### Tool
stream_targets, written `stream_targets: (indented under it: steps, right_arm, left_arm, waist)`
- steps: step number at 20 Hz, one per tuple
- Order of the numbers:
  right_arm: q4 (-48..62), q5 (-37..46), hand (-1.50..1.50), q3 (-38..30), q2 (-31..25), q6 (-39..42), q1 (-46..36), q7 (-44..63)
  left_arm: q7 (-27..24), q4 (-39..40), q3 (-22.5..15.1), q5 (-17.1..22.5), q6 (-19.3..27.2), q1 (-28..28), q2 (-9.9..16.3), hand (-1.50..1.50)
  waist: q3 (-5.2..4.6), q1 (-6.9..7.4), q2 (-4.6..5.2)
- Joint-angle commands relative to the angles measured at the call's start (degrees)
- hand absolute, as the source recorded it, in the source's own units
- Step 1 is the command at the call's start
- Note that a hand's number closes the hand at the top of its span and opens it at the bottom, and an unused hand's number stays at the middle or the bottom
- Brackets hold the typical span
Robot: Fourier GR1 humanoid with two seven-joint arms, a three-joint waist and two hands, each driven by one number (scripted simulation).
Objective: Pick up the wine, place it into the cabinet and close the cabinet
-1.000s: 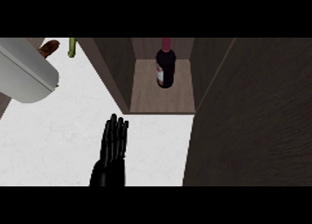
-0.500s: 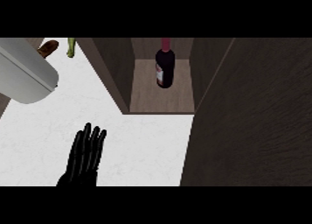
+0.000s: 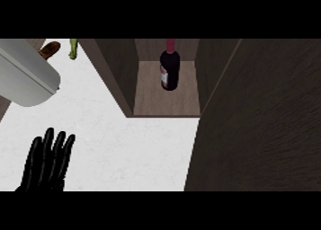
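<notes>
The wine bottle (image 3: 169, 72), dark with a red capsule and a pale label, stands upright deep inside the open cabinet (image 3: 166, 102), on its wooden floor. The cabinet door (image 3: 269, 126) is swung open and fills the right side of the view as a large dark brown panel. My left hand (image 3: 46, 164) shows at the lower left over the white counter (image 3: 129, 148), fingers straight and pointing up, holding nothing and well away from the bottle. My right hand does not show.
A large pale grey rounded object (image 3: 20, 76) juts in at the upper left. Behind it lie a brown item (image 3: 50, 49) and a green item (image 3: 73, 48). The cabinet's left wall (image 3: 116, 76) stands between the counter and the bottle.
My left hand has drawn back from near the cabinet's front, sliding left and down toward the view's lower left corner. The bottle and door have not moved.
</notes>
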Motion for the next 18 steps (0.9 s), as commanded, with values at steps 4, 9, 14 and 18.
stream_targets:
  steps: [4,9,14,18]
  right_arm:
    - [-8.9,-2.3,1.5,13.7,-0.4,-0.6,2.8,6.2]
    - [-7.8,1.6,1.5,21.5,0.5,-0.6,0.3,6.2]
    - [-4.0,9.5,1.5,32.4,0.9,-10.2,-5.5,5.2]
    - [-3.3,11.2,1.5,37.0,0.8,-15.7,-7.8,5.8]
  left_arm:
    - [1.1,-3.4,9.6,5.8,-3.9,2.8,3.4,-1.5]
    - [-0.7,-3.4,15.5,9.2,-10.1,8.9,6.1,-1.5]
    - [0.7,-1.6,22.6,13.1,-16.0,10.5,9.7,-1.5]
    - [2.5,-2.8,23.8,12.9,-15.5,10.6,9.6,-1.5]
  waist:
    - [-0.06,-0.06,-0.12]
    - [-0.08,0.27,-0.12]
    - [-0.16,0.48,-0.27]
    - [-0.13,0.29,-0.26]
